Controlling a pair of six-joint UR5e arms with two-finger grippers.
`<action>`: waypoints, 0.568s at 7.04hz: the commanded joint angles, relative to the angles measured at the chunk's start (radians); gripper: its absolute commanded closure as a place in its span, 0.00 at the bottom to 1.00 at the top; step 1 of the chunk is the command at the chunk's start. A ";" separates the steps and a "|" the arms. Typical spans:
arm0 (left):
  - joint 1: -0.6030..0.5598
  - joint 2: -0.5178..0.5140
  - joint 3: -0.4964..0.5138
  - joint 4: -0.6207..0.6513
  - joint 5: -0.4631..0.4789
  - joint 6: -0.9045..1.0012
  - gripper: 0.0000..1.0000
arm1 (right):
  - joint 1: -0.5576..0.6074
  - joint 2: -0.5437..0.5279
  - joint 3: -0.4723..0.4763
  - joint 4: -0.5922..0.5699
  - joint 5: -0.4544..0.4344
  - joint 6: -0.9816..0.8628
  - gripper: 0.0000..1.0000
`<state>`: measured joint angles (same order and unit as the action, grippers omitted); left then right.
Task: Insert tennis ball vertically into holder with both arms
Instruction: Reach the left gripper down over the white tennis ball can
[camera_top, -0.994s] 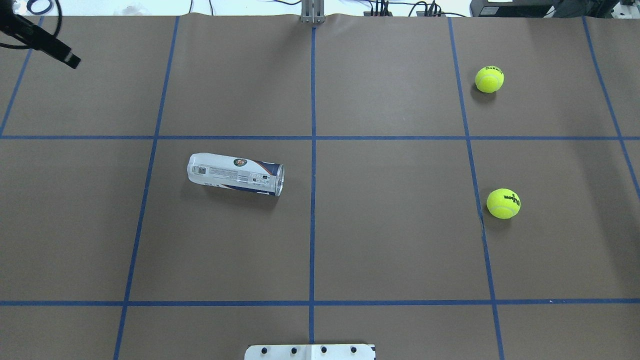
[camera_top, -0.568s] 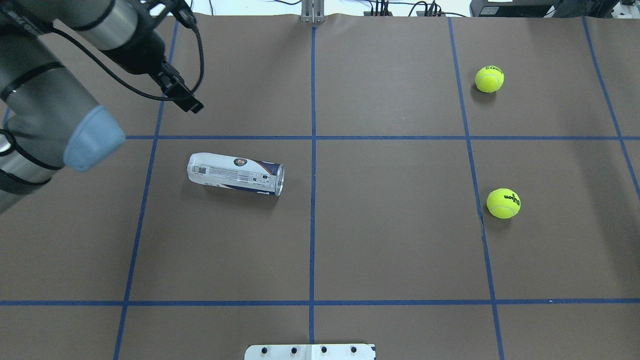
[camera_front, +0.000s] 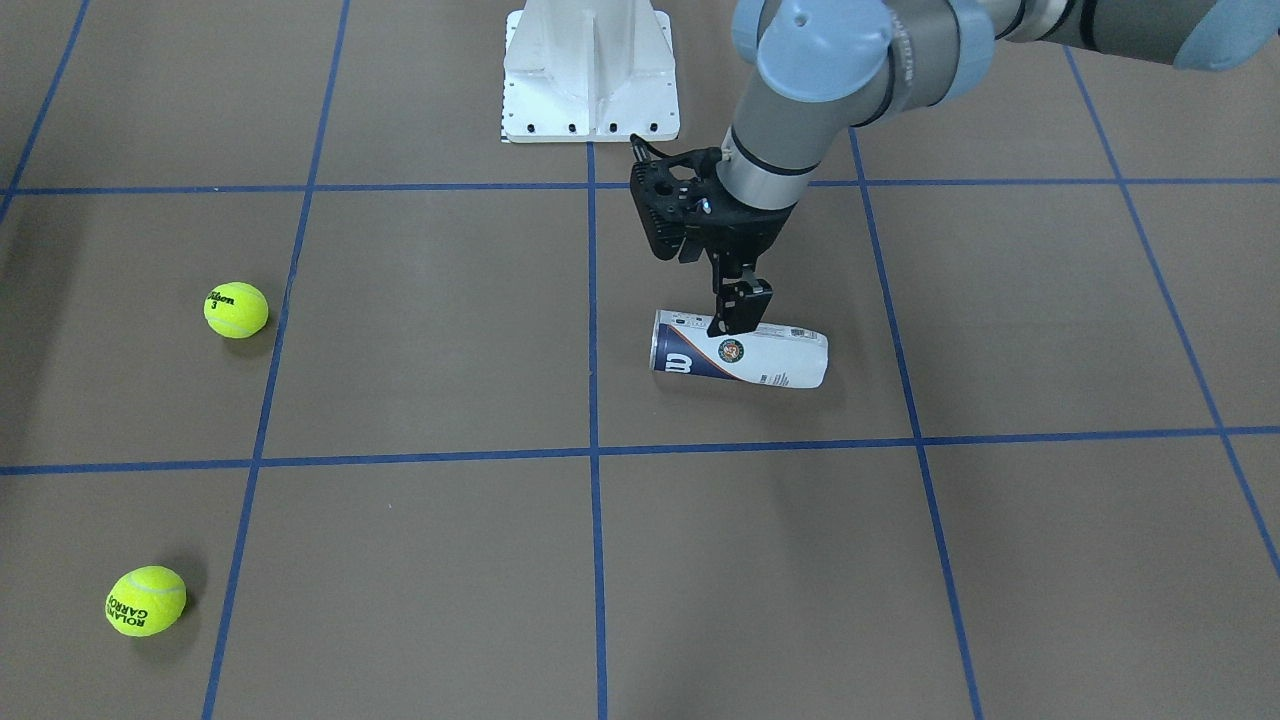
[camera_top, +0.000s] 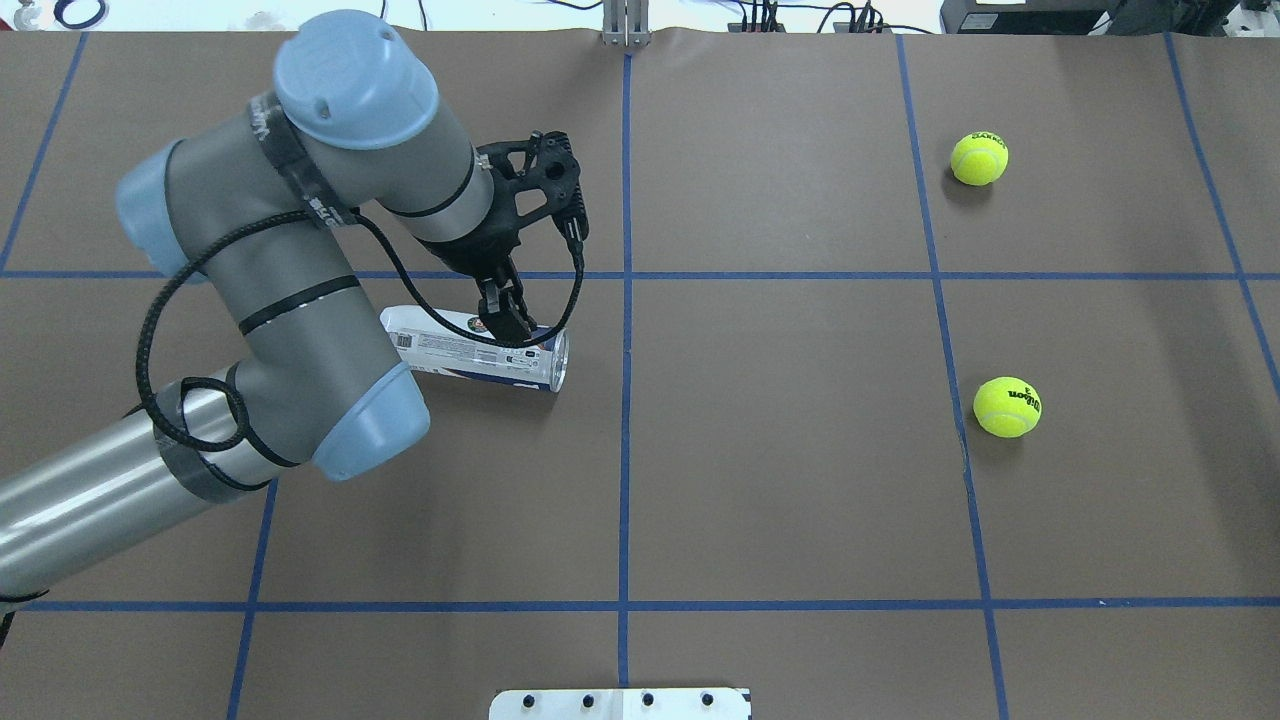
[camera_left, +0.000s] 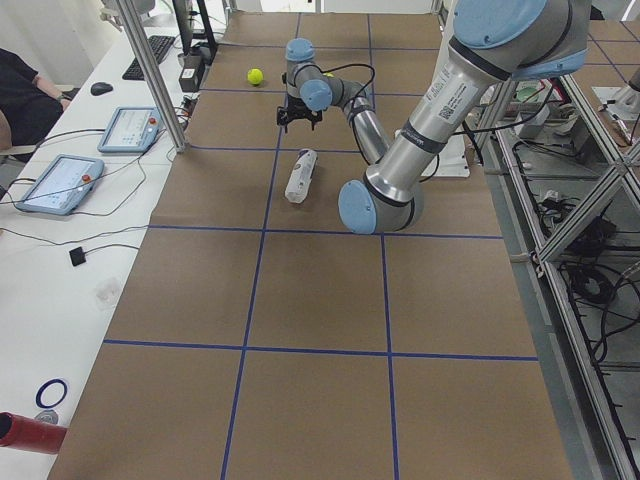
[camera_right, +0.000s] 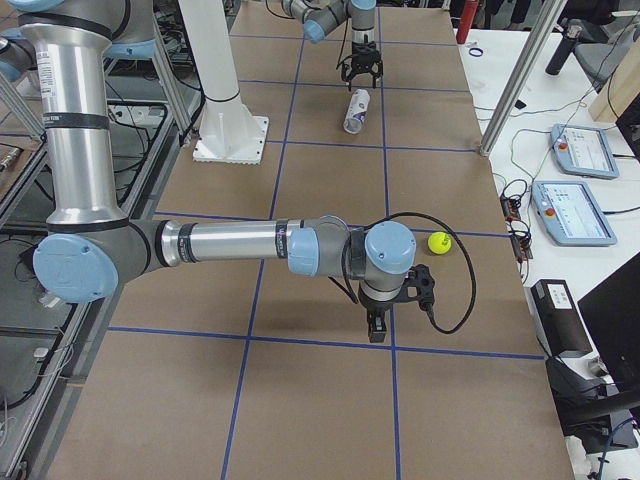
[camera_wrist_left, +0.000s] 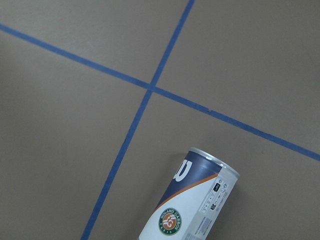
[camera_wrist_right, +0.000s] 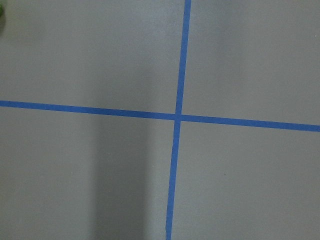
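Note:
The holder (camera_top: 455, 350) is a clear tube with a white and navy label. It lies on its side left of the centre line, open mouth toward the centre; it also shows in the front view (camera_front: 775, 362) and the left wrist view (camera_wrist_left: 192, 212). My left gripper (camera_top: 505, 318) hangs well above the tube, jaws open and empty (camera_right: 359, 78). Two yellow tennis balls (camera_top: 979, 159) (camera_top: 1007, 407) rest on the right side. My right gripper (camera_right: 378, 325) shows only in the exterior right view, well above the table near a ball (camera_right: 438, 242); I cannot tell if it is open or shut.
The brown table cover carries a blue tape grid. The white pedestal base (camera_front: 590, 75) stands at the robot's edge. Tablets (camera_left: 130, 128) and cables lie on a side bench, and a person sits at the far left of the exterior left view.
My left arm has swung in from the far left corner to a spot well above the tube. The tube and both balls have not moved.

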<state>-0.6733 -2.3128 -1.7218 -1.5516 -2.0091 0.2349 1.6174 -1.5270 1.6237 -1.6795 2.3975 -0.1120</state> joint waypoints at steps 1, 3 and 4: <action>0.075 -0.013 0.010 -0.002 0.122 0.015 0.01 | -0.001 0.001 -0.001 0.000 0.000 0.000 0.00; 0.107 -0.016 0.033 0.001 0.145 0.023 0.01 | -0.001 0.001 -0.010 0.001 0.012 0.000 0.00; 0.109 -0.035 0.060 0.004 0.147 0.068 0.01 | -0.001 0.001 -0.010 0.000 0.017 0.000 0.00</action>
<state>-0.5716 -2.3325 -1.6889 -1.5501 -1.8692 0.2664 1.6168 -1.5263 1.6153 -1.6790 2.4071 -0.1120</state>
